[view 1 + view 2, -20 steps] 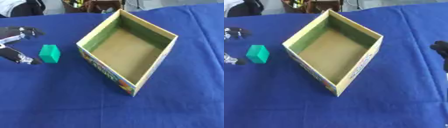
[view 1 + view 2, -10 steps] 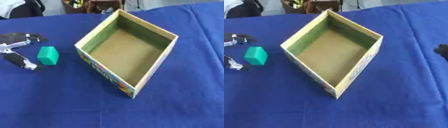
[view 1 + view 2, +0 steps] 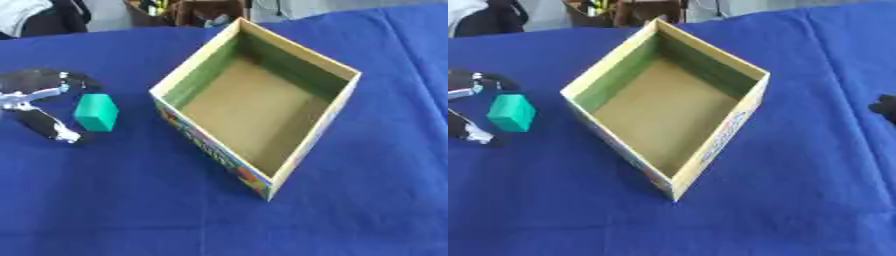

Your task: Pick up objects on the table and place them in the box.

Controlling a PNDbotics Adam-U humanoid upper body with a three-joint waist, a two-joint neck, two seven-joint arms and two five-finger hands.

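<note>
Green block [image 3: 95,113] beside open left robot hand [image 3: 39,107], cardboard box [image 3: 297,156] near

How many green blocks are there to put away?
1. The green block sits on the blue tablecloth, left of the box, at the open fingertips of the robot's left hand. The box looks empty, and nothing seems hidden.

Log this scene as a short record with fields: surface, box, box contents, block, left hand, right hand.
surface: blue tablecloth
box: open cardboard box, set cornerwise, mid-table
box contents: nothing visible inside
block: green block on the cloth, left of the box, outside it
left hand: left hand spread open beside the block, not gripping it
right hand: right hand, only a dark tip at the right edge; fingers unclear
</note>
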